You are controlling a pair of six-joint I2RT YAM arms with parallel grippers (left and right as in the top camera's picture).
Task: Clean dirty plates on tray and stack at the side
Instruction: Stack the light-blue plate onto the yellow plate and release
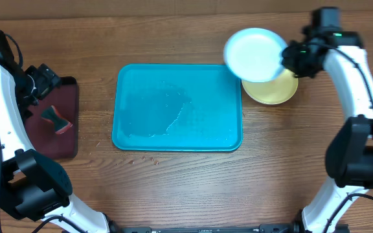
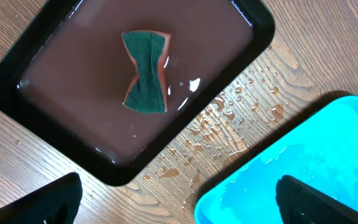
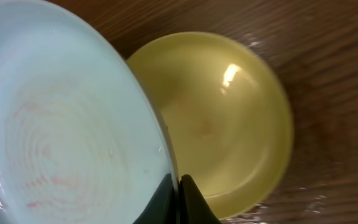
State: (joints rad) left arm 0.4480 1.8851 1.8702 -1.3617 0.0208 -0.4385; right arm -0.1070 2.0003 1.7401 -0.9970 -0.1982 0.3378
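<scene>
The right gripper (image 3: 179,193) grips the pale plate (image 1: 254,53) by its rim over the yellow plate (image 1: 276,92) beside the tray (image 1: 206,90), seemingly to stack it; the left gripper (image 2: 182,202) hangs wide open, empty, near the sponge (image 2: 145,71).

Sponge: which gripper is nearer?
Left. Left gripper hangs open by the maroon tray holding the sponge; right gripper is across the table, shut on a pale plate.

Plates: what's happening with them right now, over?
Right gripper shut on blue plate, above yellow plate beside tray. Left gripper open by sponge. Nothing in the way.
</scene>
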